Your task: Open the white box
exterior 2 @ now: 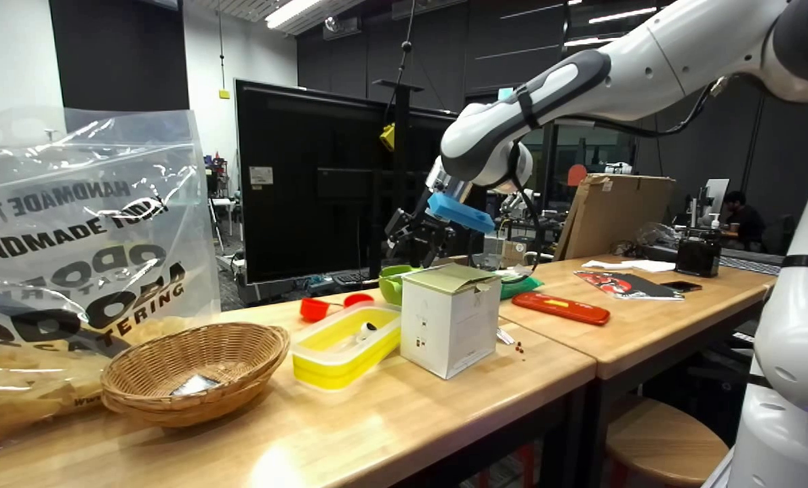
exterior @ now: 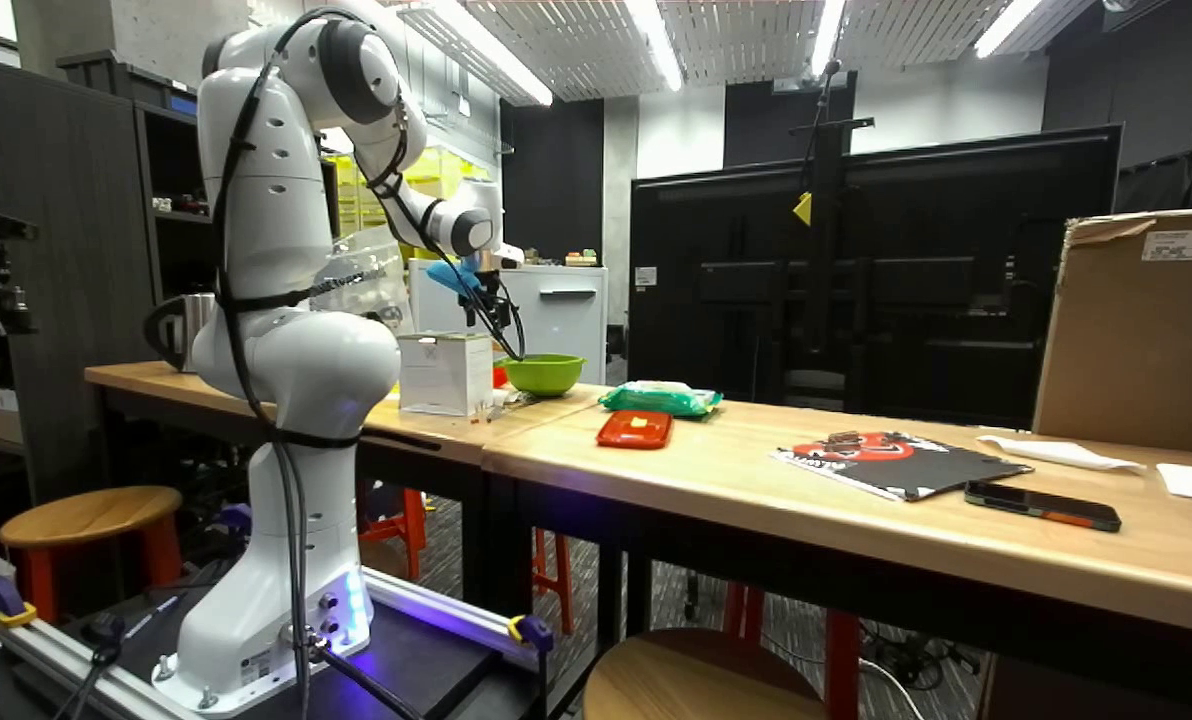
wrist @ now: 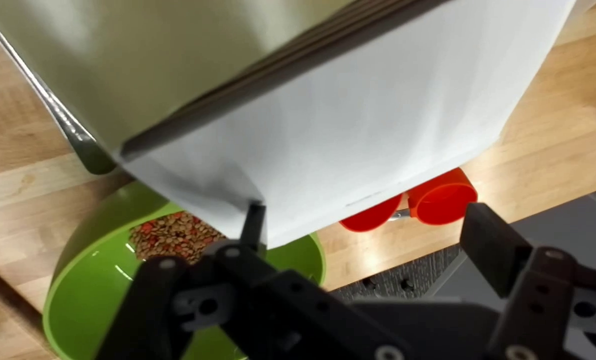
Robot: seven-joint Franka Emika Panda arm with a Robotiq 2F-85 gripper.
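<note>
In an exterior view, the white box [exterior 2: 441,329] is stood upright on the wooden tabletop [exterior 2: 404,410], its top flap [exterior 2: 445,279] set nearer and lower than the fingers [wrist: 493,250]. Near the box's far edge the gripper [exterior 2: 411,254] is held, jaws parted; a shift toward the flap is judged needed. Beyond the box, the green bowl [wrist: 85,295] is part-hidden.

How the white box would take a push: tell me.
The white box has flat sides, so it would probably slide rather than roll. It looks like thin card, so it may dent. Its lid seems a thin flap, likely to flex.
</note>
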